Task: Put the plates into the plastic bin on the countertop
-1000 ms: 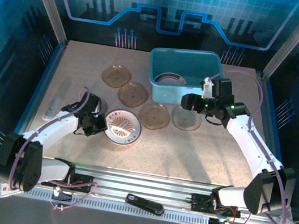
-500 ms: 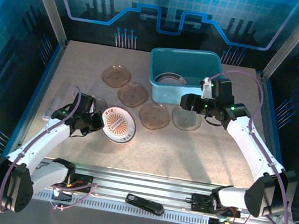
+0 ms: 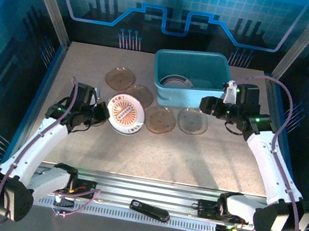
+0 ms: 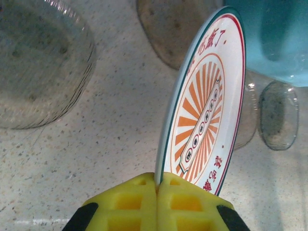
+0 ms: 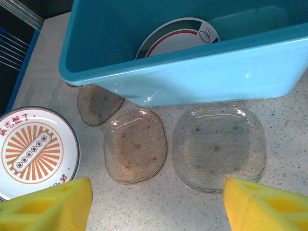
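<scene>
While the left gripper [image 4: 156,185] clamps the round plate [image 4: 204,106] by its rim (tilted on edge), the plate hangs left of the bin [image 3: 184,98]; the right gripper [image 5: 156,204], fingers apart, hovers at the bin's near wall.

- My left jaws have lifted the sunburst plate [image 3: 125,115] off the bench [image 3: 196,152]. It lay flat before and now hangs tilted, pinched by its rim.
- That plate has shifted away from my bases, nearer the smoky-brown plates [image 3: 139,96].
- My right jaws have slid rightward, uncovering more of the clear plate [image 3: 192,121].
</scene>
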